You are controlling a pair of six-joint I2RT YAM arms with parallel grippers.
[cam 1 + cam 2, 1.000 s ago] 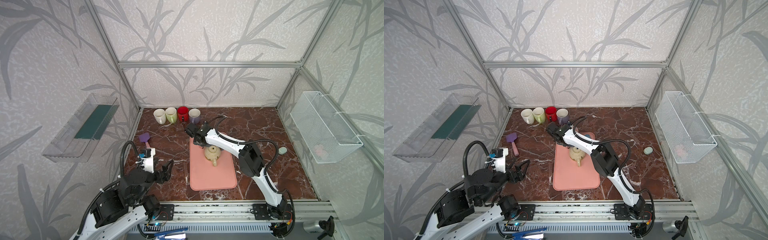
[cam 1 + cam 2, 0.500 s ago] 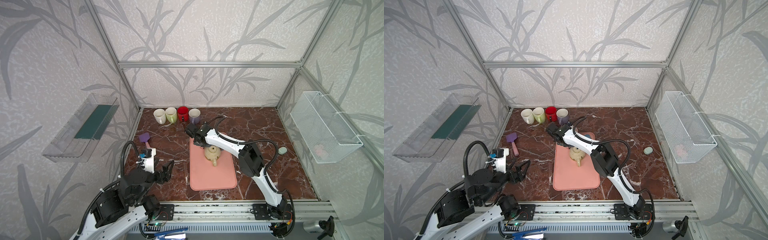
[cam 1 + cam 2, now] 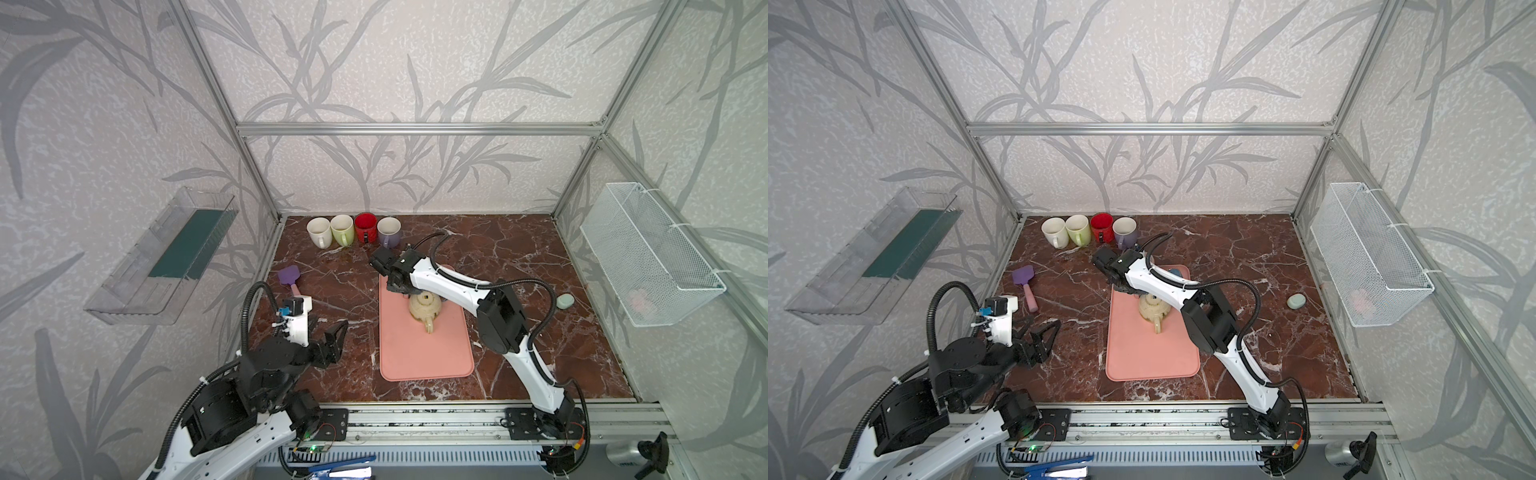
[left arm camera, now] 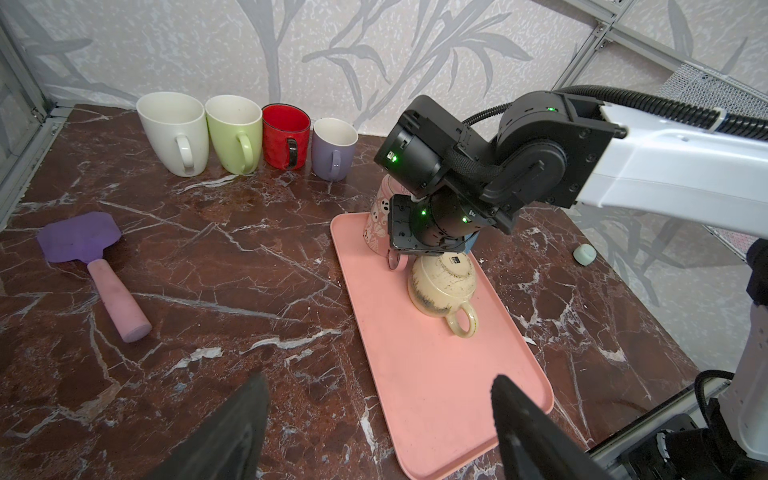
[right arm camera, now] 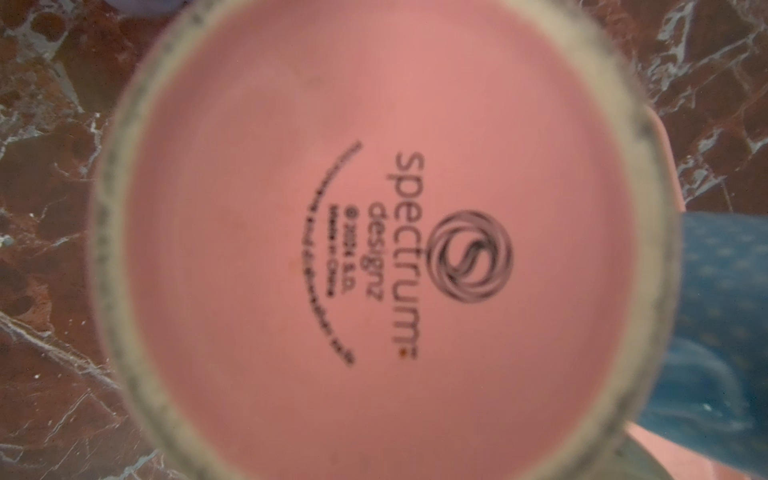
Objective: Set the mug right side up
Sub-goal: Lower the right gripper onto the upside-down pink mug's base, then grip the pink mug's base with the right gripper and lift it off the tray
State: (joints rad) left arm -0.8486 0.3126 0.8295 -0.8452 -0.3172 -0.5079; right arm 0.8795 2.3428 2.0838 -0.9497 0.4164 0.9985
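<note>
The pink mug [image 4: 376,220] is seen upside down at the far end of the tray [image 4: 436,395], base up and handle low, turned toward the cream mug [image 4: 442,286]. The right tool [image 4: 419,245] is set directly over it, pointing down. The mug's base, with a blurred printed mark, fills the right wrist view. The right tool's fingers are not shown there and are hidden behind the wrist body in the left wrist view, so it cannot be told whether that tool is apart, together or clamped on the mug. The cream mug is likewise inverted, just beside the pink mug and nearer the front, with its handle pointed frontward. A blue mug [image 5: 723,316] is glimpsed just beside the pink mug. The left tool [image 4: 378,380] is held over the worktop [image 4: 208,270] left of the tray, its fingers [image 4: 232,424] wide apart with nothing between them. A white mug [image 4: 174,133], a green mug [image 4: 232,133], a red mug [image 4: 284,137] and a lilac mug [image 4: 332,147] are lined up upright along the back wall. A spatula [image 4: 83,245] is laid flat near the left edge, well apart from the tray.
</note>
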